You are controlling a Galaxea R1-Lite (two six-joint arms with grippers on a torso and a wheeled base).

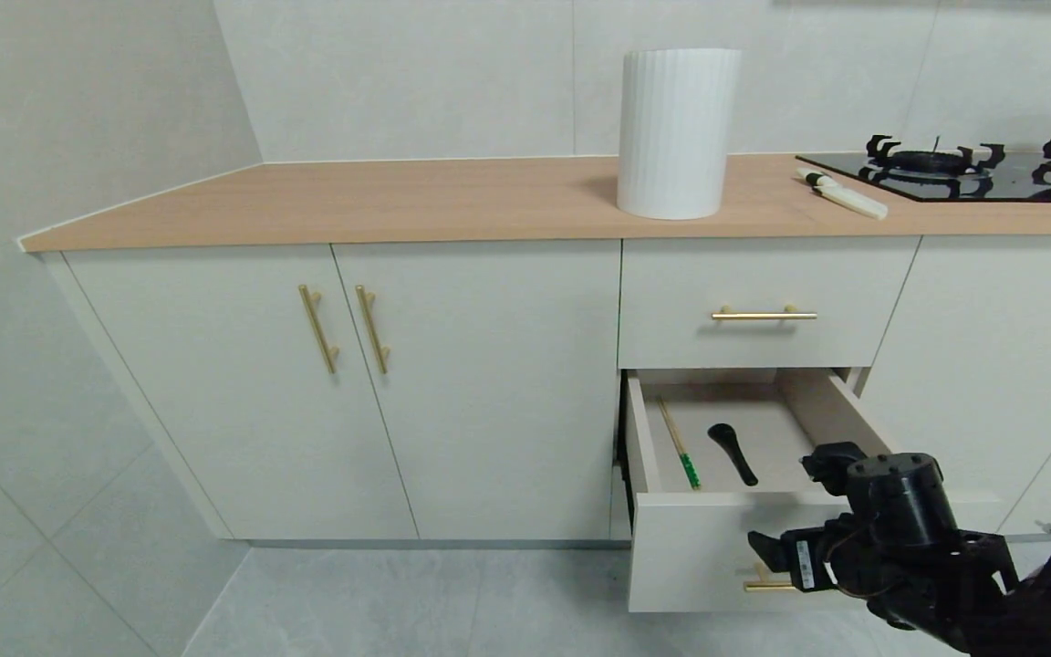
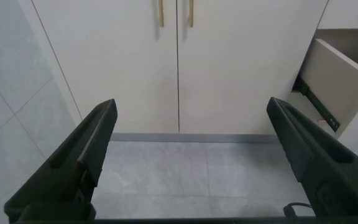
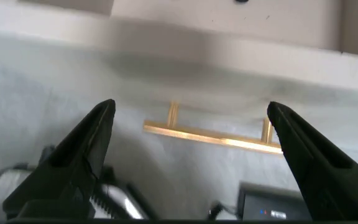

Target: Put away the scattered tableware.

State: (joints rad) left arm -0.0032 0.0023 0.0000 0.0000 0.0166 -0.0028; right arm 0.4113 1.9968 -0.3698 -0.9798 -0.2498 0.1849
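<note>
Low down, right hand (image 3: 190, 109) spread just before the gold handle (image 3: 210, 135) of the open drawer (image 1: 699, 570), left hand (image 2: 191, 104) spread too

The right arm (image 1: 913, 547) is matte black, with a stout cylindrical joint housing (image 1: 900, 497) near the wrist and thin dark cables (image 1: 840, 547) looped beside it. A small white label (image 1: 804, 568) sits on the right gripper (image 1: 767, 552). Like the left gripper (image 2: 191, 106), it has two long, flat-sided black jaws that taper to blunt tips.
</note>
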